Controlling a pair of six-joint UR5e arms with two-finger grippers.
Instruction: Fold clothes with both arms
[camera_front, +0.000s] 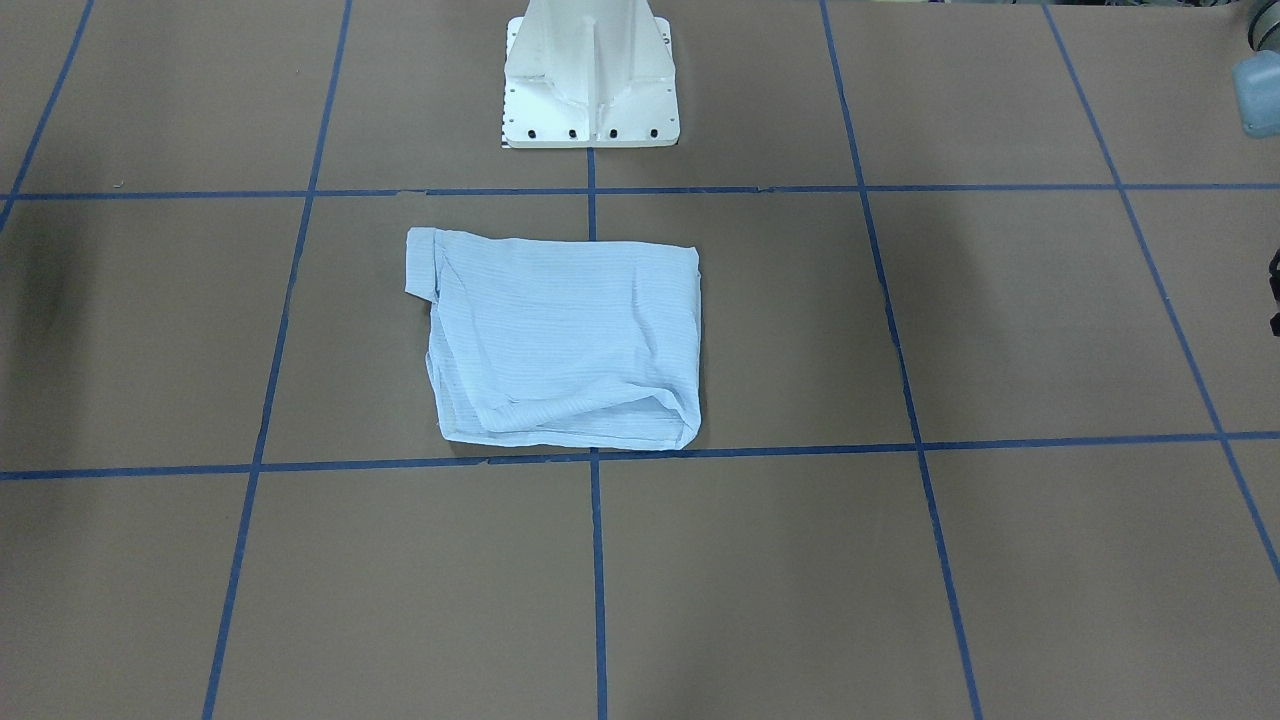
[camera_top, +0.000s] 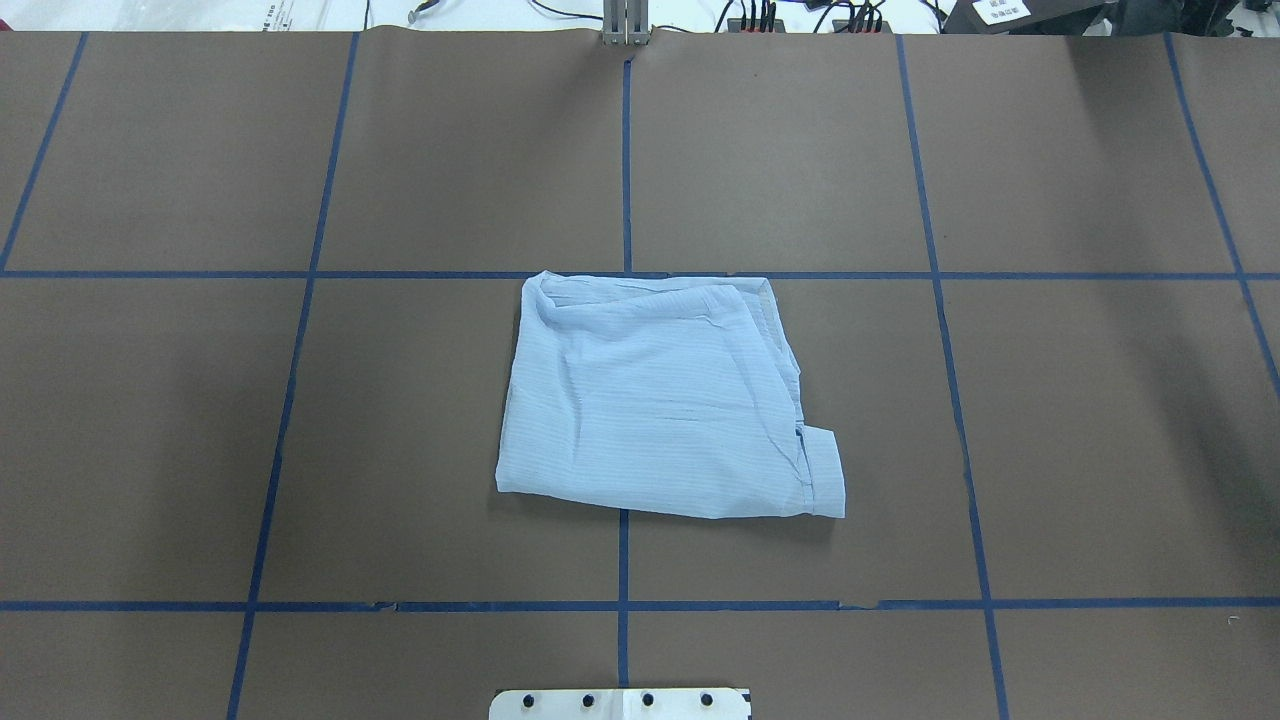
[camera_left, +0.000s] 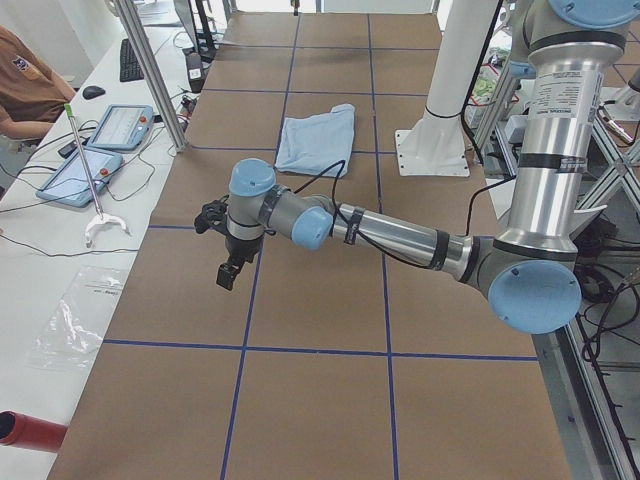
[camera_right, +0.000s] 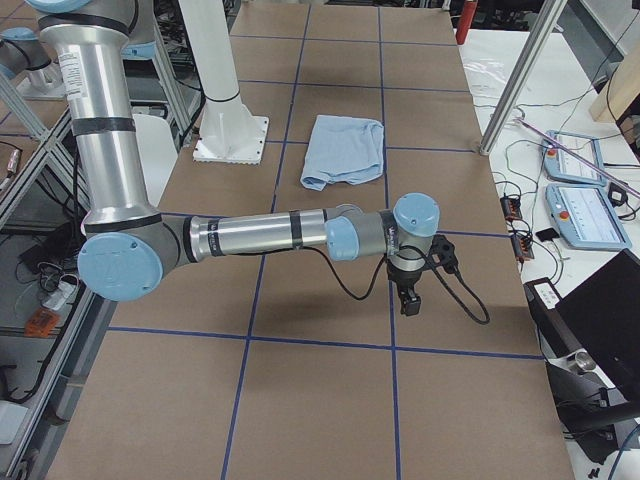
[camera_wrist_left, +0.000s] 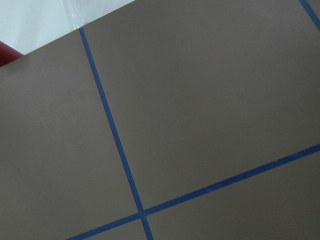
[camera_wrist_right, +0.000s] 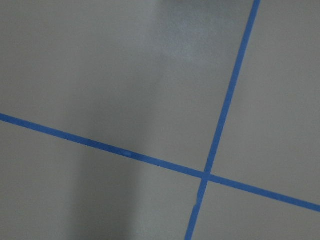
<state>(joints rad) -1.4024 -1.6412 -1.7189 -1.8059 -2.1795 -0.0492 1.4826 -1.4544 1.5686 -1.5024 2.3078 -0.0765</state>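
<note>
The clothes, one light-blue striped shirt (camera_front: 565, 340), lie folded into a rough rectangle in the middle of the brown table (camera_top: 1080, 420), in front of the white pedestal. A cuff sticks out at its near right corner in the overhead view (camera_top: 822, 470). The left arm stretches out far to the table's left end, its black gripper (camera_left: 228, 272) pointing down above the bare surface. Likewise the right arm reaches to the right end, with its gripper (camera_right: 410, 298) hanging over the table. Neither touches the shirt. Whether either gripper is open or shut I cannot tell.
Blue tape lines (camera_top: 625, 160) divide the table into squares. The white pedestal base (camera_front: 590, 80) stands behind the shirt. Tablets and cables (camera_left: 105, 140) lie on a side bench, where a person's sleeve (camera_left: 25, 80) shows. Aluminium posts (camera_right: 520, 80) stand at the table's far edge.
</note>
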